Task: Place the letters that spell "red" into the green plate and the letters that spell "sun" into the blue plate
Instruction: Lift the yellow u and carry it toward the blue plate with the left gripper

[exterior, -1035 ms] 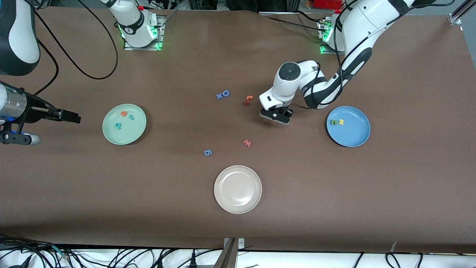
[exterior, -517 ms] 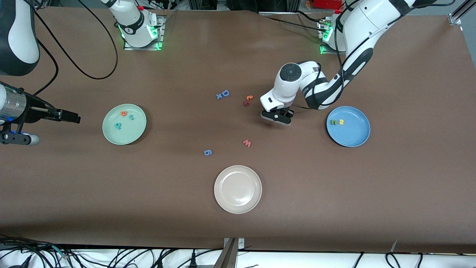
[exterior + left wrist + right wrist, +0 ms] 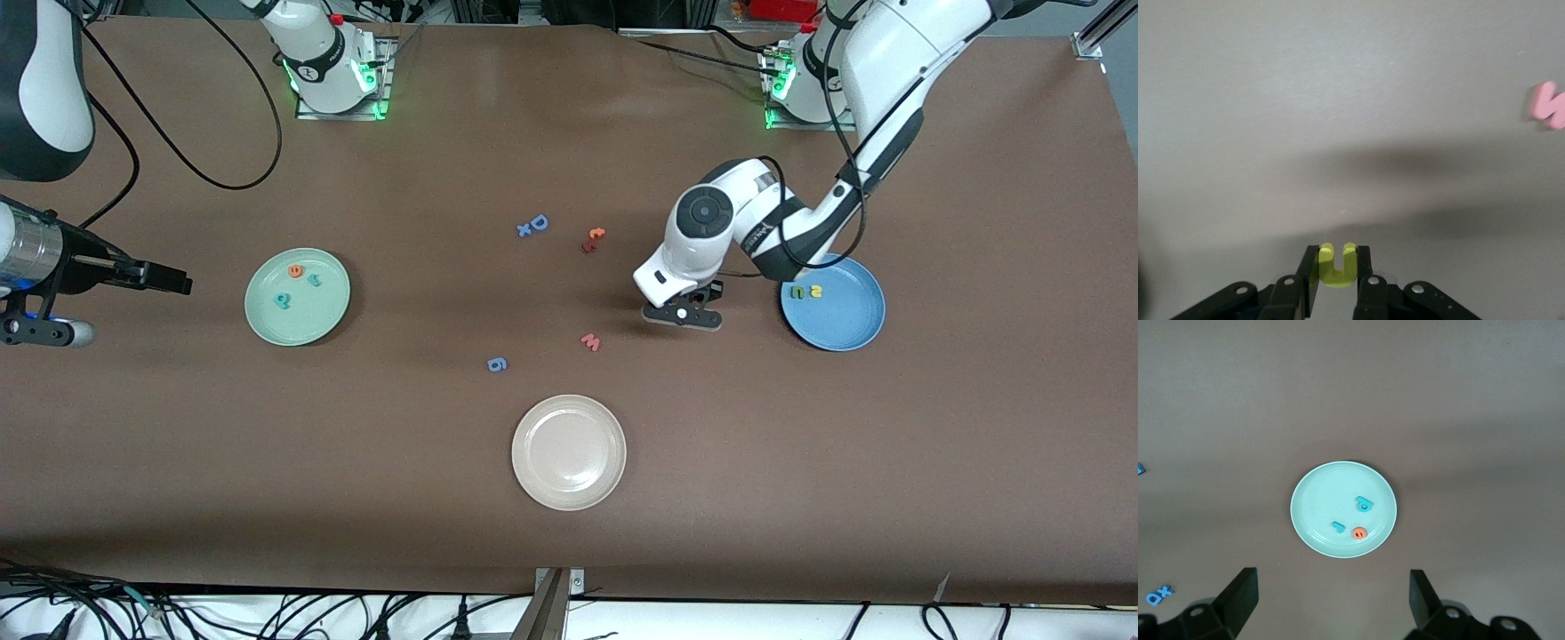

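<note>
1. A small yellow foam letter u [image 3: 1337, 265] is clamped in the left gripper [image 3: 683, 315], right of frame centre, beside the round blue plate [image 3: 849, 324].
2. The right gripper [image 3: 1331, 603] is held wide apart, unladen, at mid-left edge.

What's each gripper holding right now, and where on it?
Left gripper: yellow u, pinched across its two sides near the curved base. Right gripper: open, nothing.

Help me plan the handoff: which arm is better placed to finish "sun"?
Left. The left gripper is shut on the yellow u, beside the blue plate. The right gripper waits open above the green plate.
</note>
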`<action>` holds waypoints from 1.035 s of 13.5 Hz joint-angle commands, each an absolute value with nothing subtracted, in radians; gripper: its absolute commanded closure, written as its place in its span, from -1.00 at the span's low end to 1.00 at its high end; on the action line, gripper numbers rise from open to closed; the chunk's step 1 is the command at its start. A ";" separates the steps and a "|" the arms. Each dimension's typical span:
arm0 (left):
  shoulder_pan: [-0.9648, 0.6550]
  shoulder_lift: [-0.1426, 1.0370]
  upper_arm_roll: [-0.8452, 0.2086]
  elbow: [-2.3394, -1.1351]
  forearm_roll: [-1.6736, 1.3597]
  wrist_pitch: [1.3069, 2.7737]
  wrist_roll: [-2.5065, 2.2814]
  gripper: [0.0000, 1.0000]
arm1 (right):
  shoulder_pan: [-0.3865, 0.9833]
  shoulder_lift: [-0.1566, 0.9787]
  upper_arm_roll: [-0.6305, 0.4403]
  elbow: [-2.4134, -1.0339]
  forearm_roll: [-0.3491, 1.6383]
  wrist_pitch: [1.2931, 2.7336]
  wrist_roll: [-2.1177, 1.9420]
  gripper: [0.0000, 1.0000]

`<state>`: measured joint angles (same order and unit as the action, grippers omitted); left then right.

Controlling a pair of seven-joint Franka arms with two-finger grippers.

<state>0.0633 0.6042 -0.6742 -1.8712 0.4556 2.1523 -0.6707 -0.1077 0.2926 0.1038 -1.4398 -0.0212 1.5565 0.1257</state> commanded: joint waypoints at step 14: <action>0.367 0.650 -0.591 -1.743 0.409 1.655 -0.109 0.66 | -0.123 0.287 0.117 -1.439 -0.026 1.560 0.115 -0.99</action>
